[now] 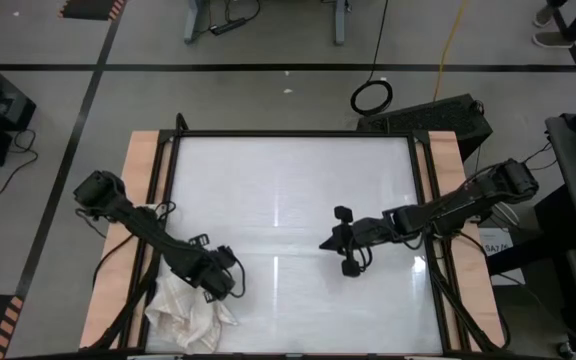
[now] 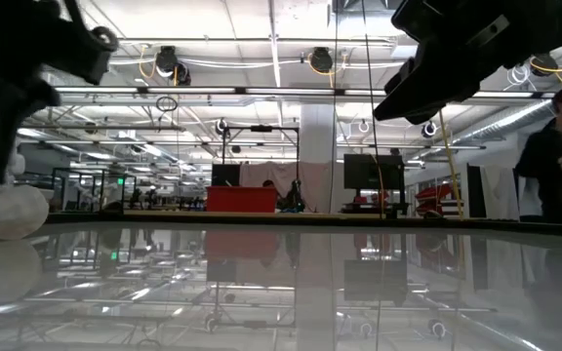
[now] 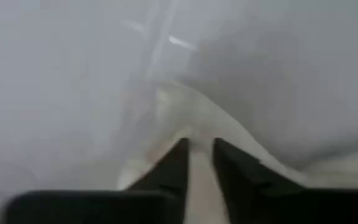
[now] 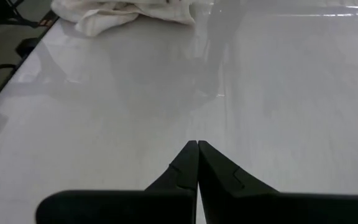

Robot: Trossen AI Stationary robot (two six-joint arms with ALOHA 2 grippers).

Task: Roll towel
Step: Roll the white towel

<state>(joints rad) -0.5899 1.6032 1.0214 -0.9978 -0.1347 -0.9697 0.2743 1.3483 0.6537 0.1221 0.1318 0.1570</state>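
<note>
The towel (image 1: 186,310) is a cream-white cloth lying crumpled at the table's near left corner. It also shows at the left of the low view (image 2: 3,210) and far off in the right wrist view (image 4: 123,12). My left gripper (image 1: 226,282) is at the towel's right edge, slightly open at the cloth (image 3: 197,155). My right gripper (image 1: 326,245) is shut and empty over the middle of the table, clear of the surface (image 4: 197,144). The towel's plaid pattern and tag do not show. My left gripper's two fingers slant down toward the table. Whether they hold any of the towel, one layer or several, I cannot tell. The cloth shows below the narrow gap between the fingers, and the rest of the towel lies bunched on the table.
The white glossy tabletop (image 1: 288,190) spreads between the two arms, with a dark frame and wooden side strips (image 1: 138,180). A person (image 2: 554,156) stands in the room beyond the table's right side.
</note>
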